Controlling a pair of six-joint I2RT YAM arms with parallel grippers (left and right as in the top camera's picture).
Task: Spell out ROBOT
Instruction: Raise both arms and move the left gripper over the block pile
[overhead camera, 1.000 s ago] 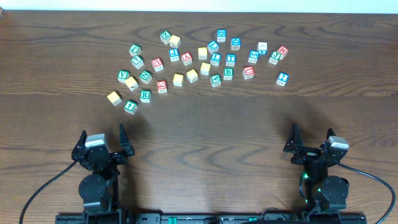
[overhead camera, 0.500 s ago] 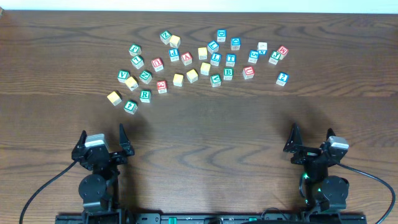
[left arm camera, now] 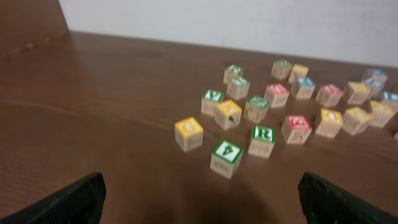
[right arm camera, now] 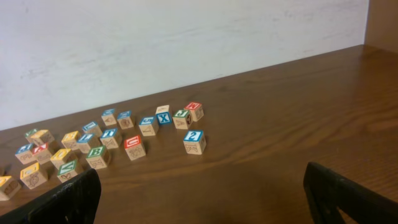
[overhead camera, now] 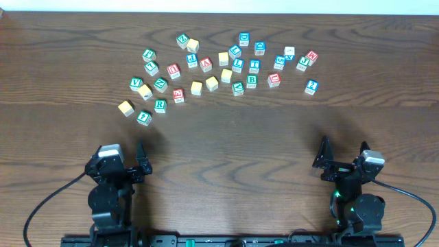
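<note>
Wooden surface point(overhead camera: 226, 137): R block point(left arm camera: 263, 134) lies ahead, slightly right of the left hand point(left arm camera: 202, 198), well apart from the right hand point(overhead camera: 343, 151); both gape wide, empty.

From above, one camera looks straight down on the whole table point(overhead camera: 219, 137). The wrist cameras sit low behind the left claw point(left arm camera: 200, 196) and right claw point(right arm camera: 200, 190), facing forward at the same blocks point(left arm camera: 263, 140) ahead.

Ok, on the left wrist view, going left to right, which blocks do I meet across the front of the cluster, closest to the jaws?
yellow block → nearest green block → green R block → red block
</note>
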